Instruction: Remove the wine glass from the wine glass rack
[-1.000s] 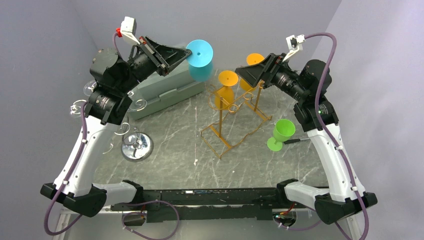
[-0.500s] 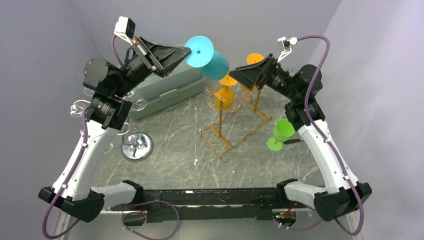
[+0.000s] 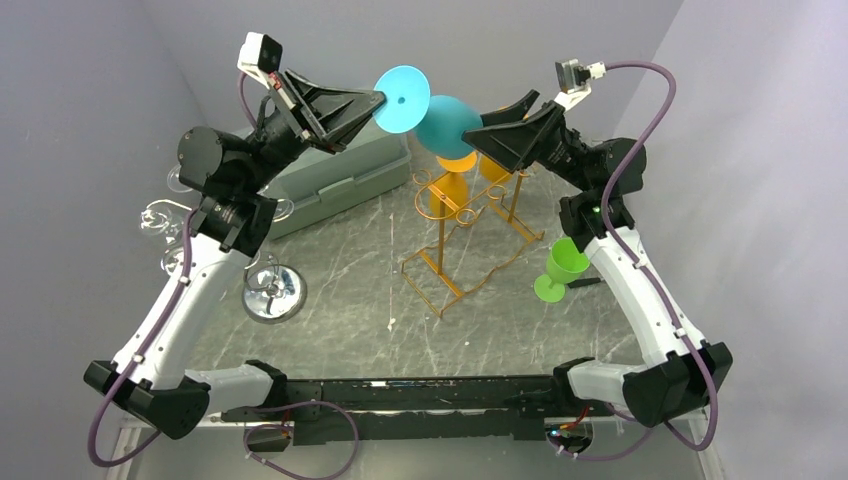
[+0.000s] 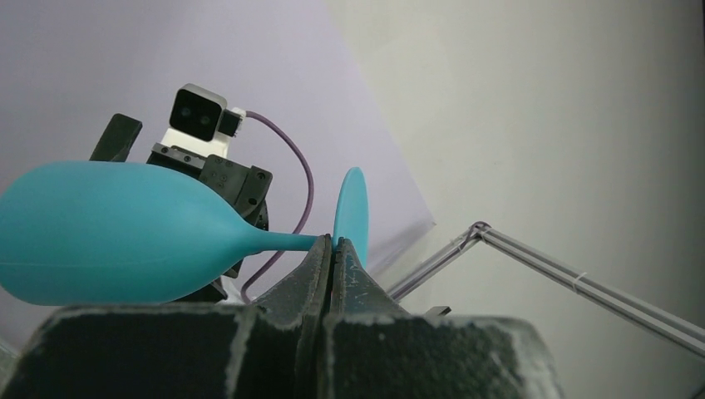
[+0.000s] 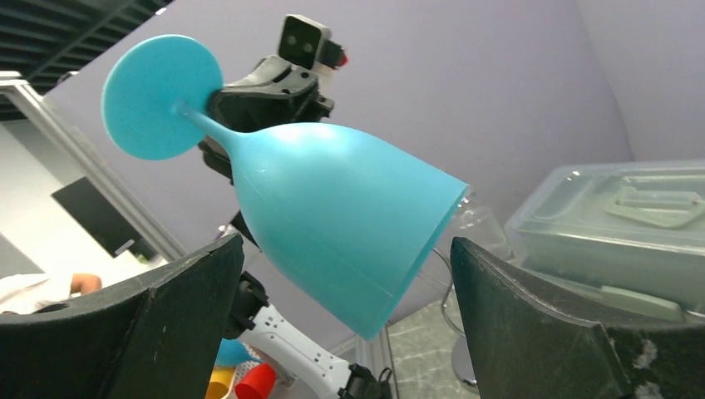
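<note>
Teal plastic wine glass (image 3: pixel 447 122), stem clamped in my left gripper (image 4: pixel 332 245). My right gripper (image 5: pixel 345 243) gapes wide at its bowl. A handover, I judge: next, close gently.

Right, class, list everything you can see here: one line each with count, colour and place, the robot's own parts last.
teal wine glass: one, teal, held sideways in the air above the rack.
orange wine glasses: apparently two, orange, hanging on the rack, partly hidden.
wine glass rack: one, golden-orange wire, mid-table.
green wine glass: one, green, upright beside the right arm.
chrome stand: one, silver, table's left.
clear glasses: count unclear, clear, by the chrome stand.
lidded box: one, grey-green, far left.
table: one, grey marbled.
left gripper: black, shut on the teal stem.
right gripper: black, open around the teal bowl.
</note>
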Robot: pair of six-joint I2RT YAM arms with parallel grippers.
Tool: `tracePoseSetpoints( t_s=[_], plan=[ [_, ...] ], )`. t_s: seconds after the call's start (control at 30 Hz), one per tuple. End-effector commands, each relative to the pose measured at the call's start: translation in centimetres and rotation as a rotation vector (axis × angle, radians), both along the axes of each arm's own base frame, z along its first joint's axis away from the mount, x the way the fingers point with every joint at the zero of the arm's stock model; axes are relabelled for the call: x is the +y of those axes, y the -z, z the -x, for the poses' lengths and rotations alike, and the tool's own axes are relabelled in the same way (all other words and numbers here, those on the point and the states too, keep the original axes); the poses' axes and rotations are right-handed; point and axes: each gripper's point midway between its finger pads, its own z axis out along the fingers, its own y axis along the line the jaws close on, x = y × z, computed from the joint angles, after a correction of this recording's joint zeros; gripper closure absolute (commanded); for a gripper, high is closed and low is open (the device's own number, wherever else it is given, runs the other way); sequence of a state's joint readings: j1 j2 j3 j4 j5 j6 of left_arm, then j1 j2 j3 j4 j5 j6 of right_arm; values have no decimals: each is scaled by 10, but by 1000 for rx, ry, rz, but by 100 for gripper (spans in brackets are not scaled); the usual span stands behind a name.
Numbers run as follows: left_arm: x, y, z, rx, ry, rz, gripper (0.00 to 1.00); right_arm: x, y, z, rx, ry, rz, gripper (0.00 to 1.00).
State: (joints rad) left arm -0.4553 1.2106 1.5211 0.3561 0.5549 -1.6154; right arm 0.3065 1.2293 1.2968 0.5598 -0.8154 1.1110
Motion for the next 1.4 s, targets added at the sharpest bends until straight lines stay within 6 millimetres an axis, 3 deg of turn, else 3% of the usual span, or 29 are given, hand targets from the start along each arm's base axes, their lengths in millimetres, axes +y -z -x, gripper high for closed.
tracePoseSetpoints(
  t_s=[0.0,0.17,0.37,0.57,0.7,0.77,0.83,1.13,1.37],
  plan=[
    [3,-17,18,-73,58,69,100,-2,-27,31,-114,-100,-83,5],
    [3,-20,22,-85,89,101,100,-4,-42,50,-151,-147,-130,9],
    [0,-26,33,-106,137,145,100,-10,-59,75,-211,-221,-200,23],
    [-4,-29,41,-111,173,162,100,-15,-71,93,-258,-264,-243,54],
    [-7,-24,43,-108,180,150,96,-16,-78,103,-283,-275,-247,87],
    [-8,-19,41,-97,166,135,88,-16,-80,106,-284,-274,-241,100],
    [-9,-15,40,-98,145,119,79,-18,-82,110,-293,-253,-238,100],
    [10,25,33,-93,-177,-139,2,-26,-86,123,-272,-92,-129,100],
    [52,68,30,-84,-476,-419,0,-26,-64,133,-137,-72,57,100]
  ],
)
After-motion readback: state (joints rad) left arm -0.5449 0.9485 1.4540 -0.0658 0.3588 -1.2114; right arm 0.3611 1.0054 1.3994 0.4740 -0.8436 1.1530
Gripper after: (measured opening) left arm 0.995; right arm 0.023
